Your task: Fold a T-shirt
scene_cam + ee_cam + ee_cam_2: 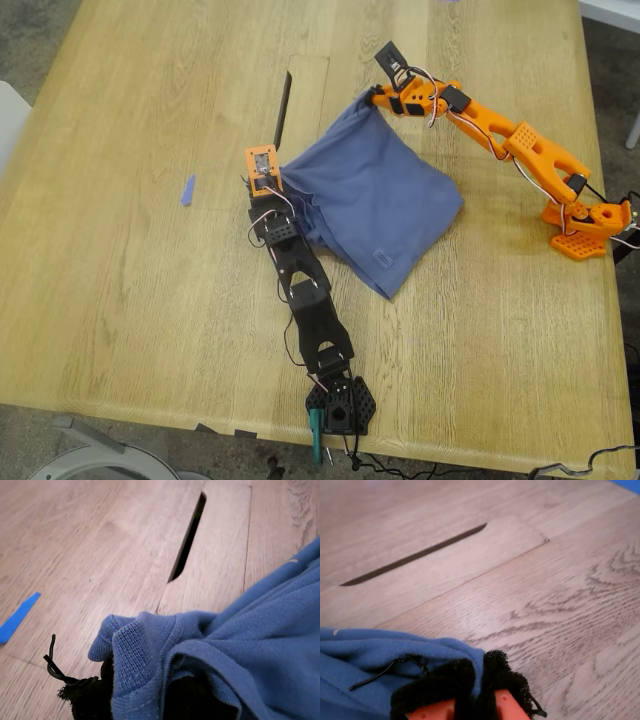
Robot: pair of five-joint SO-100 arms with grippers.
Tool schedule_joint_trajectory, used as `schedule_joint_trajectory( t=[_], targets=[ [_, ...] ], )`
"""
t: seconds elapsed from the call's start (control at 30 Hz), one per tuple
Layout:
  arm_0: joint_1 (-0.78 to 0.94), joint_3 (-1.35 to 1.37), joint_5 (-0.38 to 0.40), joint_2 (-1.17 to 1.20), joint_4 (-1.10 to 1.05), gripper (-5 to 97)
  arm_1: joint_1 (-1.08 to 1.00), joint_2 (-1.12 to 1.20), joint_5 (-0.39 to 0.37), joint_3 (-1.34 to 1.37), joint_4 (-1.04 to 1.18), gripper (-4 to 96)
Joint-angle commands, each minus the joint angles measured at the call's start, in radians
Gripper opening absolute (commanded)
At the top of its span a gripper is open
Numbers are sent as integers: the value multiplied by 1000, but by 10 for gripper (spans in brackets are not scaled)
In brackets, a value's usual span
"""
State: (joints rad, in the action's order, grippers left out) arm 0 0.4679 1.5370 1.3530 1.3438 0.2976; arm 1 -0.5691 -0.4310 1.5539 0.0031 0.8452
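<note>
1. The T-shirt [375,205] lies bunched near the middle of the wooden surface [140,280], partly folded over on itself, with two corners lifted off the wood.
2. My first tool [277,182], on the black arm with the orange wrist, is clamped on a thick hemmed edge of the shirt at the cloth's side toward the exterior view's left.
3. My second tool [378,97], on the all-orange arm, pinches a gathered corner at the far end, so the cloth hangs stretched between the two grips.
4. Handling, as I judge it: soft, limp and light. The cotton will sag, drape and slide under its own weight, so nothing holds shape unless it is pulled taut or laid flat.
5. Best hold, in my view: hems and corners, where doubled fabric gives the padded jaws something to bite.
6. The first wrist view shows the rolled ribbed hem [145,650] stacked in several layers at the jaws, plus a small blue scrap [17,617], well clear of the cloth.
7. The second wrist view shows black foam fingertips [497,672] closed over a thin fold of the shirt [380,650].
8. Only the exterior view gives the whole shirt's outline; all three views show the narrow slot [283,110] in the surface beside it.
</note>
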Motion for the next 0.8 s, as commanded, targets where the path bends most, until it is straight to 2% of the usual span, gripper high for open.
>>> schedule_joint_trajectory(
  t=[0.0, 0.33, 0.77],
  targets=[
    [129, 14, -11, 259, 107, -3, -91, -115, 12, -91, 117, -1],
    [80, 137, -12, 486, 328, -3, -54, -230, 5, -144, 508, -1],
    [28, 353, -11, 749, 460, -3, -9, -347, -3, -144, 844, -1]
  ],
)
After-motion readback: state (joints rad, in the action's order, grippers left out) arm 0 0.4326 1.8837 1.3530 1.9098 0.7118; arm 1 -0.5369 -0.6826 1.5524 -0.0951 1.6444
